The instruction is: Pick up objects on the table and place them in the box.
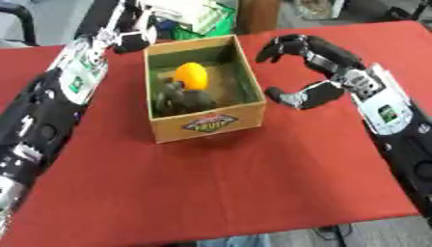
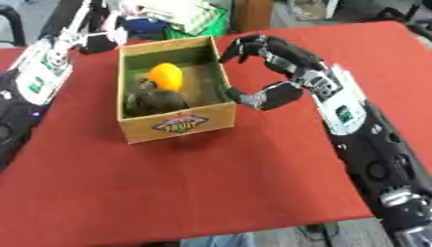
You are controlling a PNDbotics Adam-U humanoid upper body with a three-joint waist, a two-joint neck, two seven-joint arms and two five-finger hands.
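A: Sitting on the red table (image 1: 253,183) is the box (image 1: 207,126), a cardboard one with a label on its near wall. Inside it lie a yellow-orange fruit (image 1: 192,75) and a dark lump (image 1: 182,99).

B: What is the lump?

A: Hard to make out. It is greenish-black and rough, and it touches the fruit on the near side. I can't name it.

B: And the right hand?

A: The right hand (image 1: 314,72) hangs just beside the box's right wall, over the cloth. Its fingers (image 1: 283,46) arch over and the thumb (image 1: 295,96) curves up from below, so they form a wide C with nothing between them. It is released, holding nothing. In the right eye view the thumb tip comes up against the box's wall; whether it touches I can't tell.

B: The left one?

A: The left hand (image 1: 135,41) shows at the box's far left corner, partly cut off by the top of the frame. I can't tell whether its fingers are curled or straight.

B: Anything loose on the cloth?

A: I see only the box and the arms on it. Beyond the far edge there is green and white clutter (image 1: 198,19), cut off by the frame.
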